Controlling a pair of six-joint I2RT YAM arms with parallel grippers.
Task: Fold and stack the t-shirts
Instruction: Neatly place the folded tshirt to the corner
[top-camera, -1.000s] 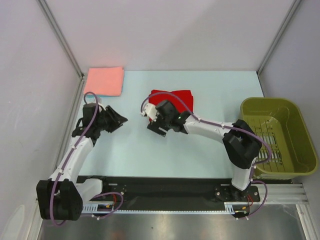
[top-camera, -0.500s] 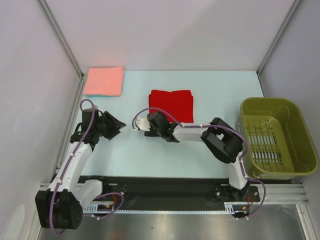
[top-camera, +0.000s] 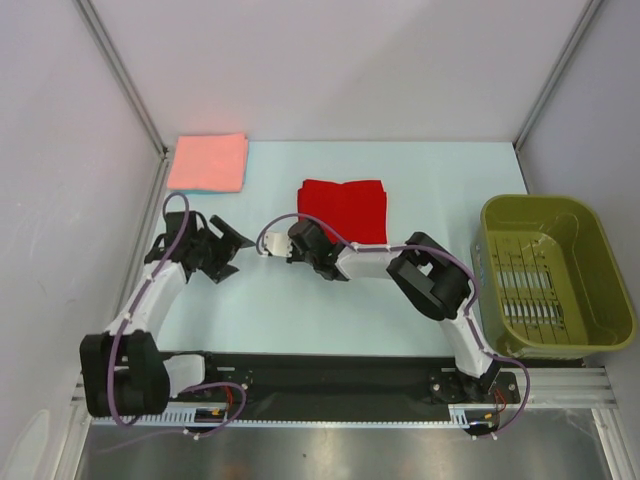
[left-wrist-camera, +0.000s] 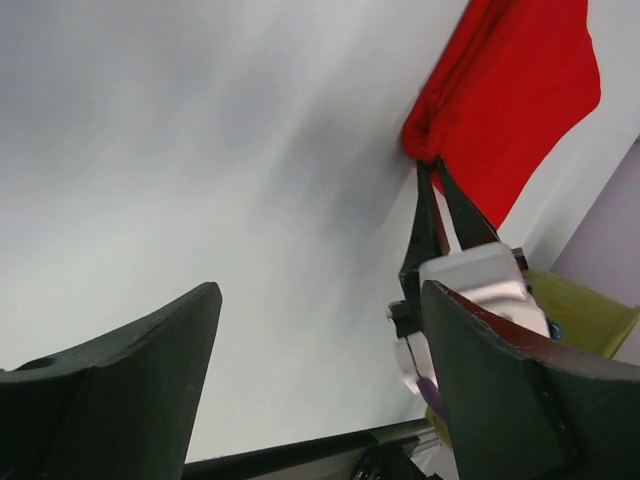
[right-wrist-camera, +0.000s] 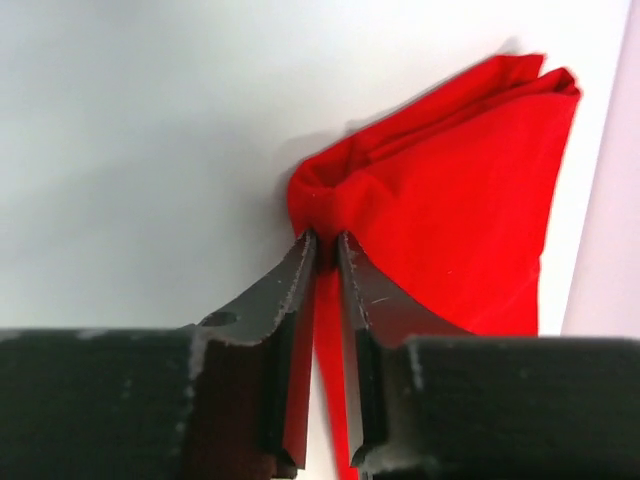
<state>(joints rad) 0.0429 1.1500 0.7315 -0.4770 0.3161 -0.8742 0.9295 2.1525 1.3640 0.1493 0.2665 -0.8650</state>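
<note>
A bright red folded t-shirt (top-camera: 342, 208) lies flat at the middle of the table. My right gripper (top-camera: 305, 230) is at its near-left corner, low over the table. In the right wrist view the right gripper (right-wrist-camera: 328, 240) is shut on a bunched pinch of the red t-shirt (right-wrist-camera: 450, 200) at that corner. A salmon-pink folded t-shirt (top-camera: 208, 162) with a thin light-blue edge lies at the far left corner. My left gripper (top-camera: 232, 256) is open and holds nothing, left of the red shirt, facing the right gripper (left-wrist-camera: 440, 215) and the red t-shirt (left-wrist-camera: 510, 90).
An olive-green plastic basket (top-camera: 555, 275) stands at the right edge of the table. Grey walls close in the left, back and right sides. The black rail with the arm bases (top-camera: 330, 375) runs along the near edge.
The right gripper moved down to the red shirt's near-left corner and shut on it. The left gripper's fingers spread wider, and the left arm moved down slightly.
</note>
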